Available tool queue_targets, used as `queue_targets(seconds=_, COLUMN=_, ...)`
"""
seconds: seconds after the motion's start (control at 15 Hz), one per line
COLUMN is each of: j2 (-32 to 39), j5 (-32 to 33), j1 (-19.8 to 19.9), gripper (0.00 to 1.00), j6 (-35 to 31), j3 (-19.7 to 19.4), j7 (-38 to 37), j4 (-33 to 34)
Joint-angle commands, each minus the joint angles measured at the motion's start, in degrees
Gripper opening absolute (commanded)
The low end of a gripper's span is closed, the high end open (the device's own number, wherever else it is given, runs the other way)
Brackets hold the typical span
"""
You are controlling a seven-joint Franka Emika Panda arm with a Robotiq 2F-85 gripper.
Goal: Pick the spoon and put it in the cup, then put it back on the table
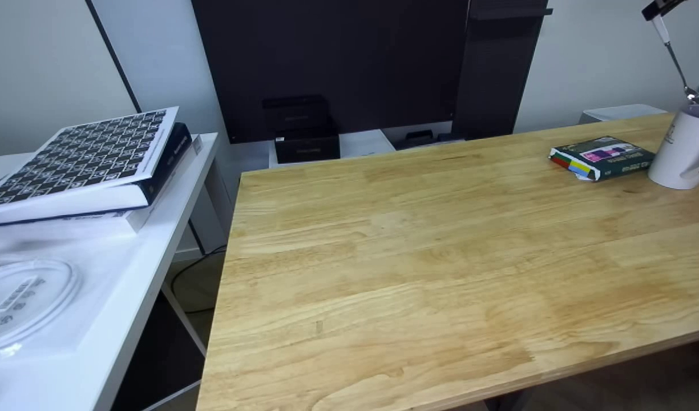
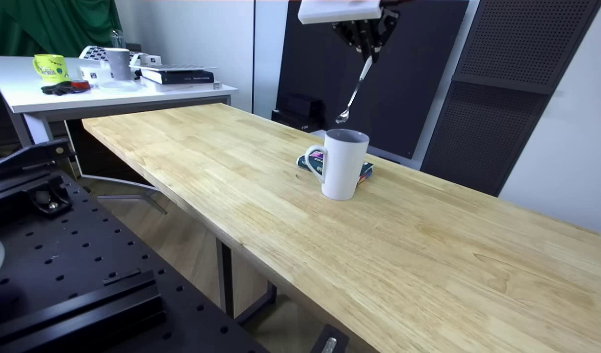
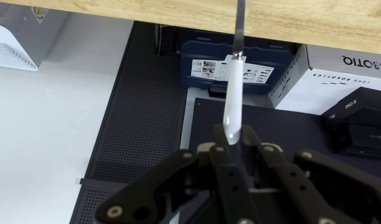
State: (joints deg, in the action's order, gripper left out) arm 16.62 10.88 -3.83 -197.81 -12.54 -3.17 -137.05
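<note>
A spoon (image 3: 236,73) hangs bowl-down and slanted just above the mouth of a cup (image 2: 344,166), the end of its white handle pinched tight in the tool (image 3: 233,135). In an exterior view a gap shows between bowl and rim; no part of the spoon is inside. The cup stands upright on the worktop (image 2: 403,235) beside a book (image 1: 603,158); whether the two touch cannot be told. The step in hand is most likely the placing of spoon in cup, though these views do not rule out the lift back out. If it is the placing, the next move calls for centring the bowl over the mouth and a straight, slow descent with a firm grasp, the rim being the likeliest snag. Letting go of the spoon in the cup would follow.
</note>
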Motion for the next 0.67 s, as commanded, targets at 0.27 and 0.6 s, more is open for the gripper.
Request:
queue_targets(seconds=0.27, j2=1.0, j5=-3.0, j1=6.0, gripper=0.04, j6=-0.1, j3=5.1, j7=5.9, j4=0.2)
queue_targets(seconds=0.6, j2=2.6, j5=-3.2, j1=7.0, gripper=0.04, j6=-0.1, j3=5.8, j7=6.9, j4=0.2)
